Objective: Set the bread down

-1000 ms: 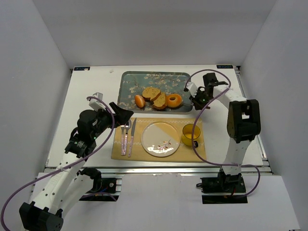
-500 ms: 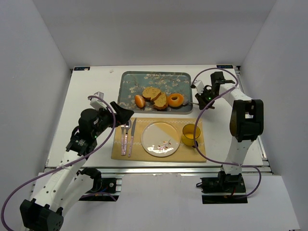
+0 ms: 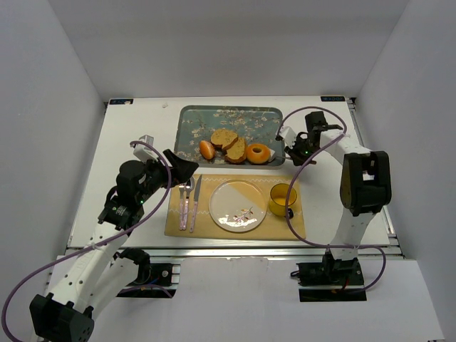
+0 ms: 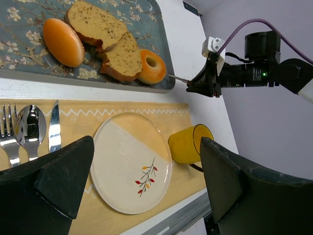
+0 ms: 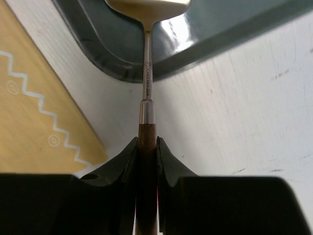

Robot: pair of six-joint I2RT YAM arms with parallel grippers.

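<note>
The right gripper (image 5: 146, 143) is closed on the wooden handle of a metal utensil (image 5: 146, 78), whose head reaches over the rim of the tray (image 3: 187, 125). The bagel (image 3: 258, 152) lies in the tray's near right corner, against a bread slice (image 3: 237, 149). The left gripper (image 3: 179, 166) stands wide open.

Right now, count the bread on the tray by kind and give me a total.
Brown bread slices: 2
Orange oval roll: 1
Bagel-like ring: 1
Total: 4 pieces, all on the tray
</note>
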